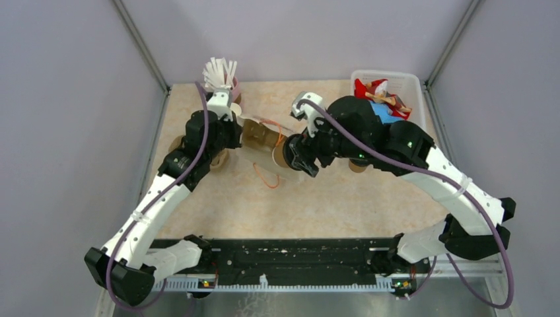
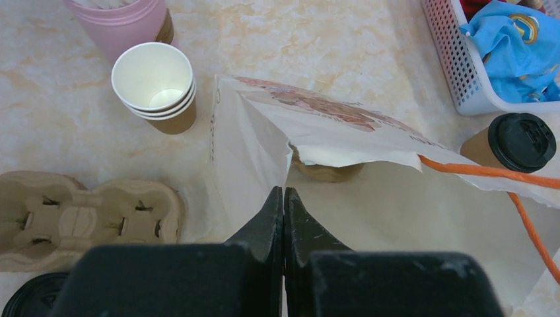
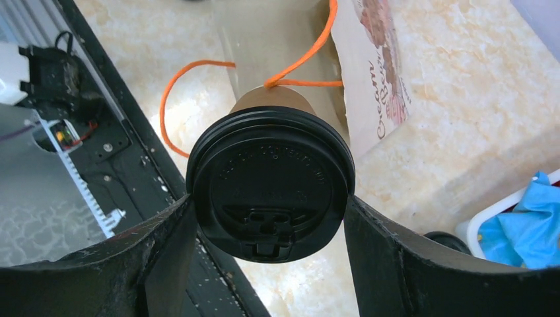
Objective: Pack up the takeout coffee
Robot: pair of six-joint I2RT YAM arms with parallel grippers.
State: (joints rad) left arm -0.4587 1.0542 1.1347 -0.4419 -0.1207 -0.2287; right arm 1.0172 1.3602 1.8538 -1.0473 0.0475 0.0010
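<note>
A paper bag (image 1: 261,142) with orange cord handles stands upright mid-table, and also shows in the left wrist view (image 2: 343,125) and the right wrist view (image 3: 370,66). My left gripper (image 2: 283,191) is shut on the bag's paper edge at its mouth (image 1: 234,127). My right gripper (image 3: 269,198) is shut on a brown cup with a black lid (image 3: 267,178), its fingers against the lid's sides. It holds the cup by the bag's mouth (image 1: 294,157). A second lidded cup (image 2: 518,142) stands on the table near the basket, half hidden under the right arm (image 1: 356,166).
A pink cup of white straws (image 1: 221,74) and a stack of lidless cups (image 2: 155,82) stand at the back left. A cardboard cup carrier (image 2: 86,211) and a loose black lid (image 2: 33,297) lie beside the left gripper. A white basket (image 1: 396,78) of cloths stands at the back right.
</note>
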